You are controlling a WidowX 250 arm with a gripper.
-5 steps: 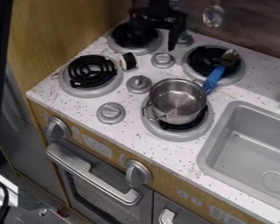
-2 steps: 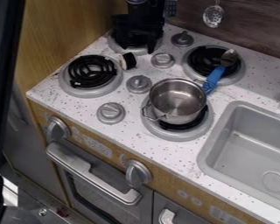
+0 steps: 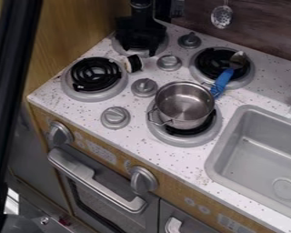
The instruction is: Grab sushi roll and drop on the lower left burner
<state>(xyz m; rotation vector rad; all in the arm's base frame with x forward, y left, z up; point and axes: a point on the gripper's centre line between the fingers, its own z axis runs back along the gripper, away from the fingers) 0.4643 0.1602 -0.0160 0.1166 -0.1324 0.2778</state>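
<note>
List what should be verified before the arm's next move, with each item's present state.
1. Gripper open: ok, fingers apart.
2. Gripper lined up over the sushi roll: not ok, it hangs at the rear left burner, and the roll lies nearer the camera.
3. Roll off the lower left burner: ok, it lies on the counter beside it.
4. Pot off the target burner: ok, it sits on the front right burner.
5. Fingertips clear of the coil below: cannot tell, height is unclear.
</note>
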